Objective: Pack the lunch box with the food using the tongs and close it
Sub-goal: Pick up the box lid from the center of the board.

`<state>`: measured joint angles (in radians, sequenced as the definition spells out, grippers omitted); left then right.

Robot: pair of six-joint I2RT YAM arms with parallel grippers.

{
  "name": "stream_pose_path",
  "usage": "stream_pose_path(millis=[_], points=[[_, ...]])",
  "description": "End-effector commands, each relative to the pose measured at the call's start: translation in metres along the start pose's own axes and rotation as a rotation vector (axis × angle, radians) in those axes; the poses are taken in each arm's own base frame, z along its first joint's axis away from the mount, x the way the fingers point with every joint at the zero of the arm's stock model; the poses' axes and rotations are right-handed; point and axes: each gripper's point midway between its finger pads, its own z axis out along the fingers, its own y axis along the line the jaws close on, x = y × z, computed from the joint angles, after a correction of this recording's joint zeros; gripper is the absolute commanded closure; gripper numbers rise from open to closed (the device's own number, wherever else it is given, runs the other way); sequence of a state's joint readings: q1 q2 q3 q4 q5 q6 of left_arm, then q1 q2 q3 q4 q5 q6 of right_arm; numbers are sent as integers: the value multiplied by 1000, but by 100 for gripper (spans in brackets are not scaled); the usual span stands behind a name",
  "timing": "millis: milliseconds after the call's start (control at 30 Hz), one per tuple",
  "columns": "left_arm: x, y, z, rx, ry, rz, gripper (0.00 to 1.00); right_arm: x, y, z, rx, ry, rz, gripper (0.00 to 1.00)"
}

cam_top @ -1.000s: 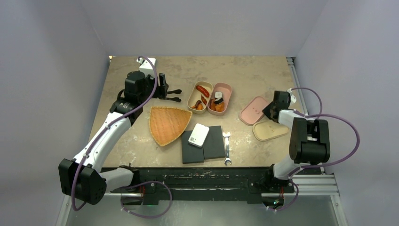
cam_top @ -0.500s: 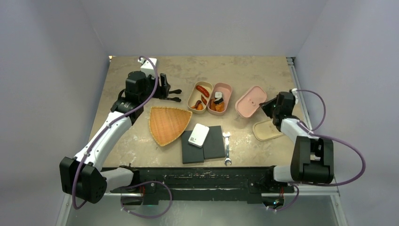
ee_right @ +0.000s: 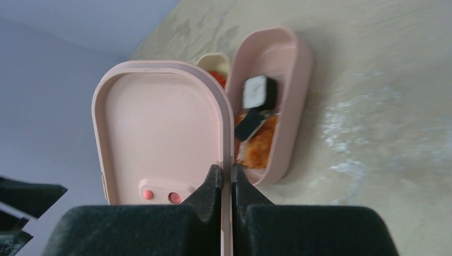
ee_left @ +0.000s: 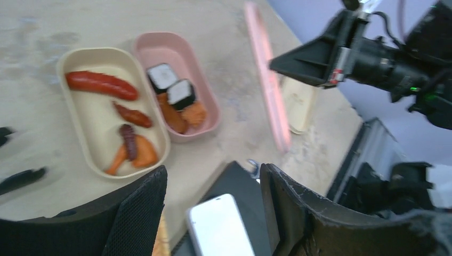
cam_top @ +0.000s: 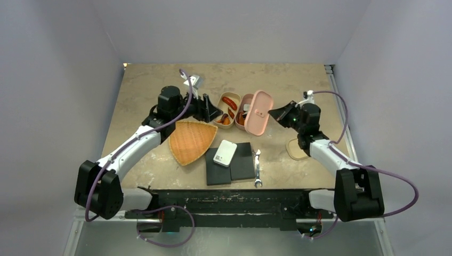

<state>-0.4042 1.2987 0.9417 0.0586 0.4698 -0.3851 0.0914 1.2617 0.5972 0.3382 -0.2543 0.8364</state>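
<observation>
right gripper is pinched shut on the rim of the pink oval plastic lid; the lid is held tilted in the air above the right side of the pink oval tray, contact unclear; left gripper has its fingers wide and empty, hovering just left of the beige oval tray; food sits in both trays, centre far; the lid looks light, stiff, thin and slick, so an edge pinch may let it swivel; best hold is mid long rim, lowered flat; beige oval lid lies right, nearer.
</observation>
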Motion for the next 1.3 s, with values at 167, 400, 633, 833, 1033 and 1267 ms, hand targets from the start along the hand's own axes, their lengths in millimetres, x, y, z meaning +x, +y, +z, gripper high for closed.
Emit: stream_pose_path(millis=[167,400,633,833,1033,1267], points=[[6,-57,11,324,24,-28,36,7,85,-3,-306,-15,-84,100],[35,-75,25,365,99,-30,36,14,101,-1,-307,-32,-89,100],[59,-80,38,367,166,-57,67,22,103,4,-299,-28,-71,100],[63,-79,41,340,179,-37,98,28,101,10,-281,-16,-67,100],[59,-70,39,253,154,20,100,31,93,18,-210,4,-66,99],[37,-9,13,-229,66,211,100,25,111,13,-175,-2,-16,49]])
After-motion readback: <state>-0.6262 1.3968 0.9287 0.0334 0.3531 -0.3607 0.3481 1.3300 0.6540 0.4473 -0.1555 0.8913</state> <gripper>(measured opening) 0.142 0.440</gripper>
